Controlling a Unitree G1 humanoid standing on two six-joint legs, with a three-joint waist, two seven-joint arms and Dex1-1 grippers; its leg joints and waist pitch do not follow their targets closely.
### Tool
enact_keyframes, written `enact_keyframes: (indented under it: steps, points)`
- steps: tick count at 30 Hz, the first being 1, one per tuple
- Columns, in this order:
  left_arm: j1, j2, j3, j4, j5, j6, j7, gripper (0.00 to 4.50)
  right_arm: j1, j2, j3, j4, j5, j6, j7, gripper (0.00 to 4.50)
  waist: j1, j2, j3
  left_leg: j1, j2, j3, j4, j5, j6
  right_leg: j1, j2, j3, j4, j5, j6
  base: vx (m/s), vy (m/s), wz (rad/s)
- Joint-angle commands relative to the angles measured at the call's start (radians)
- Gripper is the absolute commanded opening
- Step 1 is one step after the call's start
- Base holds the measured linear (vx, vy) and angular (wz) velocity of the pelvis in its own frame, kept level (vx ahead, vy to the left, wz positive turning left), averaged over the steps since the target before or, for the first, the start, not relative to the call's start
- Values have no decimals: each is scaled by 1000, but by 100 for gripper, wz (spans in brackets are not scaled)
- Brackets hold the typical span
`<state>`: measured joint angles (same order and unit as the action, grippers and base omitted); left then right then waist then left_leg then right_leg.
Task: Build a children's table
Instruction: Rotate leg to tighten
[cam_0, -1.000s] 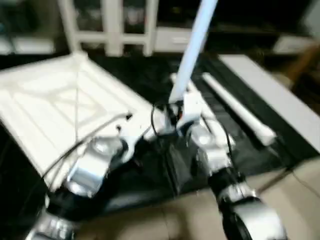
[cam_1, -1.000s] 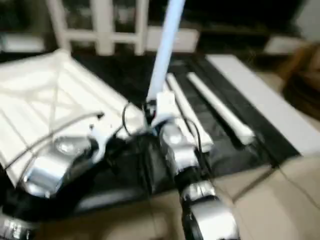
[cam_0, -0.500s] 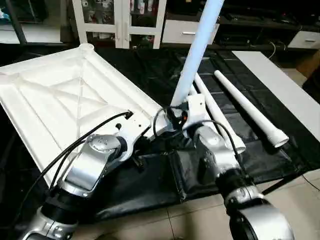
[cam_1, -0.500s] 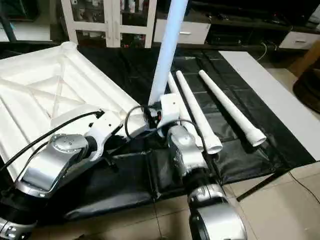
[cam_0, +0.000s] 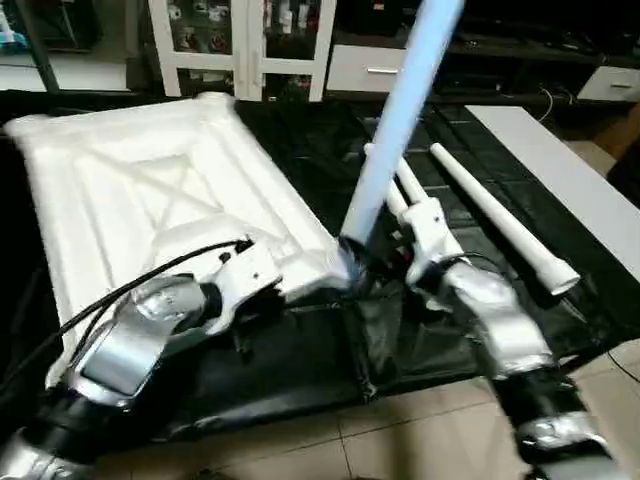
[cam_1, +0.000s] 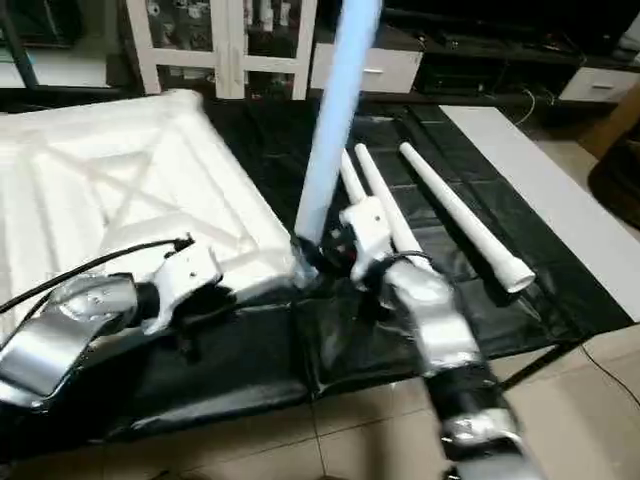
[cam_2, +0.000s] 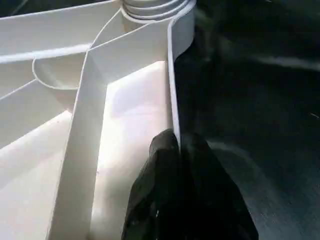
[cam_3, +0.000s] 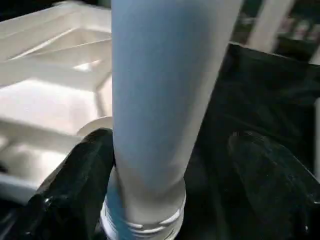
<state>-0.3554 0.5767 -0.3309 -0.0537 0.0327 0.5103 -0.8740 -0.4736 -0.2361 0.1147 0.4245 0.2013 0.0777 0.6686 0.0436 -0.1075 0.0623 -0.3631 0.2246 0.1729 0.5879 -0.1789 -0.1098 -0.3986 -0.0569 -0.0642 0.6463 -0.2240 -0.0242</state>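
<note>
Head views: our table top (cam_0: 150, 200) lies underside-up on black sheeting (cam_0: 300, 360), one leg (cam_0: 395, 120) standing in its near corner socket | Left wrist: left gripper (cam_2: 177, 145) jaws pinched on top's rim | Right wrist: right gripper (cam_3: 170, 165) jaws wide around leg, one finger touching.

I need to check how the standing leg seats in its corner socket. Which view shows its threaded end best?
The right wrist view: the standing leg fills it close up, its threaded end between the right gripper's open fingers. Both eye views show the leg's lower part from above, its base blurred at the table top's corner. The left wrist view shows the socket rim.
</note>
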Motion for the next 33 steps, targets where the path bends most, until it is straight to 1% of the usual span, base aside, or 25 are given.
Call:
enact_keyframes:
  steps: [1, 2, 3, 4, 5, 6, 8, 9, 10, 11, 13, 14, 15, 17, 19, 20, 22, 23, 24, 25, 27, 28, 29, 31, 33]
  points:
    - [15, 3, -52, 19, 3, -29, -31, 0, 13, -37, 0, -33, 11, 16, 54, 386, -3, 23, -56, 20, 16, 7, -66, -195, -6, 40, -62, 57, -85, -110, -163, 0, 0, 0]
    - [12, 3, -49, 29, 11, -55, -19, 0, 20, -54, 5, -50, 19, 24, 82, 386, -2, 24, -57, 17, 15, 6, -66, -193, -6, 41, -62, 58, -85, -113, -162, 0, 0, 0]
    - [10, 2, -48, 33, 11, -66, -17, 0, 22, -59, 6, -56, 22, 27, 91, 386, -3, 19, -58, 13, 14, 5, -65, -183, -4, 44, -62, 57, -83, -108, -160, 0, 0, 0]
    - [6, -2, -43, 41, 9, -88, -14, 0, 28, -71, 10, -71, 30, 37, 111, 386, -2, 20, -59, 13, 14, 5, -65, -179, -4, 44, -62, 57, -83, -104, -159, 0, 0, 0]
    - [-1, -14, -29, 44, -9, -77, -19, 28, 32, -80, 12, -84, 37, 48, 132, 386, -3, 17, -60, 13, 14, 7, -63, -176, 0, 44, -61, 58, -83, -100, -158, 0, 0, 0]
    - [-4, -16, -25, 44, -14, -77, -22, 28, 34, -83, 13, -89, 38, 53, 138, 386, 1, 18, -60, 15, 14, 7, -62, -174, 3, 42, -62, 59, -83, -100, -159, 0, 0, 0]
    - [-10, -22, -14, 42, -30, -81, -30, 58, 38, -89, 15, -99, 38, 57, 151, 386, 2, 17, -61, 12, 14, 7, -62, -160, 4, 44, -63, 58, -82, -95, -160, 0, 0, 0]
    - [-18, -26, -9, 46, -40, -96, -44, 63, 38, -94, 14, -102, 39, 60, 160, 386, 2, 15, -63, 9, 14, 6, -61, -144, 6, 46, -64, 58, -79, -78, -163, 0, 0, 0]
    - [-22, -26, -12, 47, -41, -105, -52, 63, 36, -95, 12, -99, 40, 61, 163, 386, 4, 16, -63, 10, 13, 7, -61, -137, 7, 45, -63, 57, -79, -71, -164, 0, 0, 0]
    - [-27, -29, -17, 43, -42, -104, -61, 69, 34, -96, 9, -95, 40, 62, 165, 386, 3, 15, -65, 9, 13, 7, -60, -121, 9, 47, -63, 57, -75, -47, -168, 0, 0, 0]
    - [-33, -37, -21, 43, -44, -107, -68, 69, 33, -99, 7, -95, 43, 65, 173, 386, 4, 15, -67, 9, 13, 8, -58, -100, 14, 48, -61, 57, -71, -6, -177, 0, 0, 0]
    - [-41, -51, -24, 47, -46, -113, -65, 69, 33, -101, 6, -94, 43, 66, 177, 386, 5, 14, -69, 9, 12, 8, -56, -80, 21, 50, -62, 57, -67, 28, -185, 0, 0, 0]
    - [-45, -55, -27, 52, -42, -122, -61, 69, 33, -102, 5, -95, 44, 68, 180, 386, 5, 13, -69, 8, 12, 9, -56, -73, 23, 51, -61, 57, -67, 37, -187, 0, 0, 0]
    - [-55, -65, -35, 71, -31, -146, -51, 69, 36, -105, 3, -101, 45, 74, 184, 386, 8, 13, -69, 9, 11, 10, -55, -75, 28, 52, -62, 57, -68, 34, -188, 0, 0, 0]
    - [-65, -75, -41, 84, -25, -156, -44, 69, 39, -108, 2, -108, 47, 80, 188, 386, 9, 11, -69, 7, 12, 9, -56, -80, 26, 55, -63, 57, -69, 23, -185, 0, 0, 0]
    - [-72, -84, -42, 90, -25, -157, -40, 69, 41, -108, 1, -112, 46, 82, 189, 386, 10, 15, -69, 8, 13, 8, -55, -80, 24, 54, -64, 57, -68, 23, -183, 0, 0, 0]
    - [-84, -97, -44, 98, -23, -160, -34, 69, 42, -110, -1, -114, 46, 83, 192, 386, 9, 11, -69, 8, 12, 9, -55, -91, 20, 54, -64, 57, -71, 1, -180, 0, 0, 0]
    - [-96, -109, -47, 107, -17, -160, -29, 69, 42, -111, -1, -115, 45, 83, 193, 386, 9, 11, -69, 8, 12, 9, -55, -92, 19, 54, -65, 57, -71, -3, -178, 0, 0, 0]
    - [-97, -110, -48, 108, -16, -160, -29, 69, 42, -112, -1, -115, 45, 84, 193, 386, 9, 13, -69, 8, 12, 8, -55, -95, 18, 55, -65, 57, -71, -7, -178, 0, 0, 0]
    - [-105, -117, -55, 115, -10, -162, -30, 69, 43, -114, -1, -116, 45, 84, 195, 386, 9, 12, -70, 8, 13, 8, -55, -95, 17, 55, -65, 57, -71, -9, -176, 0, 0, 0]
    - [-112, -124, -68, 127, 4, -169, -30, 69, 43, -117, -1, -117, 42, 82, 198, 386, 8, 11, -70, 8, 12, 8, -53, -88, 21, 55, -64, 57, -70, 3, -178, 0, 0, 0]
    - [-114, -125, -76, 134, 12, -173, -31, 69, 43, -119, -2, -115, 40, 81, 198, 386, 9, 16, -71, 9, 13, 7, -53, -86, 21, 55, -64, 57, -69, 9, -179, 0, 0, 0]
    - [-115, -126, -81, 138, 17, -175, -32, 69, 42, -121, -3, -113, 39, 80, 198, 386, 8, 14, -72, 8, 12, 7, -52, -78, 23, 56, -63, 57, -68, 25, -181, 0, 0, 0]
    - [-121, -136, -86, 161, 33, -191, -12, 69, 41, -122, -8, -113, 36, 79, 196, 386, 7, 13, -73, 7, 12, 7, -52, -73, 27, 57, -63, 56, -67, 38, -184, 0, 0, 0]
    - [-127, -147, -81, 170, 31, -191, -1, 69, 40, -123, -11, -116, 38, 83, 197, 386, 8, 12, -74, 7, 12, 7, -51, -64, 31, 59, -64, 57, -65, 54, -188, 0, 0, 0]
